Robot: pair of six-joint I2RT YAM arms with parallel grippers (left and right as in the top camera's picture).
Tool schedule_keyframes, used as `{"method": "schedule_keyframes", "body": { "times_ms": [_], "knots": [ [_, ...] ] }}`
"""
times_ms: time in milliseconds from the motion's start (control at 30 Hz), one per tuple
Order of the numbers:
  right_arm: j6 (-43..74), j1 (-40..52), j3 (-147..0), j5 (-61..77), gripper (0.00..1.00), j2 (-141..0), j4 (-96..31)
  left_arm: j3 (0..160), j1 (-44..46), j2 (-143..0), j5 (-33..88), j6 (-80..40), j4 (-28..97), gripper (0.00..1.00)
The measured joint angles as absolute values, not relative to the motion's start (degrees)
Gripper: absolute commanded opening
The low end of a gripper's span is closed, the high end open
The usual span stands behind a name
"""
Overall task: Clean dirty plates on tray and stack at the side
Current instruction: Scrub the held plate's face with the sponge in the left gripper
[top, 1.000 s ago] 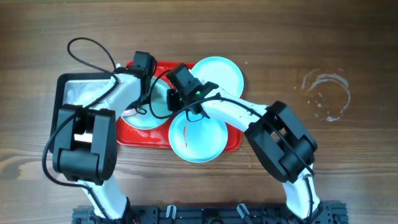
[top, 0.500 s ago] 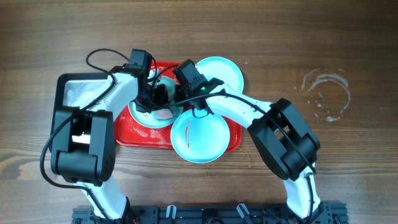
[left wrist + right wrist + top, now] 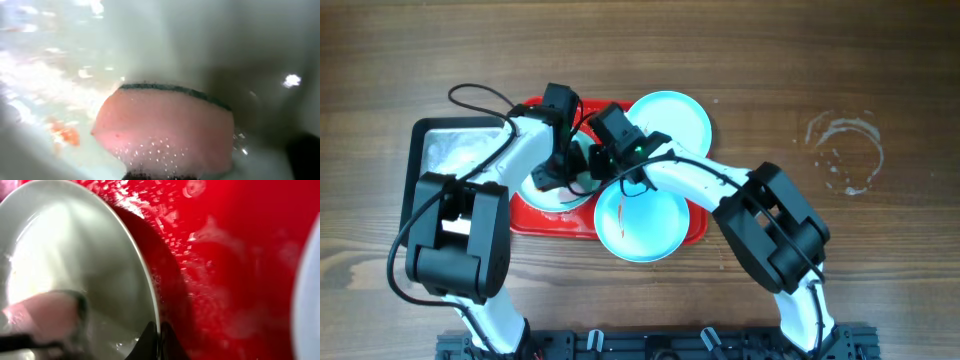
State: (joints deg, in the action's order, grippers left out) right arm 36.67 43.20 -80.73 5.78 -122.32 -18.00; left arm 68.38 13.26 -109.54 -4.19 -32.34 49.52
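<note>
Three pale turquoise plates are on the red tray. The left plate lies under both grippers. My left gripper is shut on a pink sponge with a dark scrub edge, pressed on this wet plate next to an orange smear. My right gripper is shut on the plate's rim, one finger on each side. The front plate carries a thin orange smear. The back right plate looks clean.
A black-rimmed silver metal tray stands left of the red tray, under my left arm. A wet ring mark is on the wooden table at the far right. The red tray floor is wet and soapy.
My left gripper has stayed on the left plate and slid the sponge rightwards across it. My right gripper keeps its hold on the rim, shifting only slightly.
</note>
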Motion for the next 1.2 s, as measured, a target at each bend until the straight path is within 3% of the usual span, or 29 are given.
{"method": "schedule_keyframes", "body": {
  "times_ms": [400, 600, 833, 1200],
  "knots": [
    [36.82, 43.2, -80.75, 6.59, 0.04, -122.32, -17.58, 61.14, 14.2, -108.42, -28.82, -37.6, 35.68, 0.04],
    [36.8, 43.2, -80.75, 6.59, 0.04, -122.32, -17.58, 60.99, 14.26, -109.62, -35.68, -39.83, 36.12, 0.04],
    [36.73, 43.24, -80.75, 8.14, 0.04, -122.32, -17.58, 61.63, 14.28, -109.73, -34.17, -37.34, 44.07, 0.04],
    [36.75, 42.02, -80.75, 7.64, 0.04, -122.32, -18.0, 61.36, 11.55, -107.92, -24.43, -28.64, 37.15, 0.04]
  ]
}}
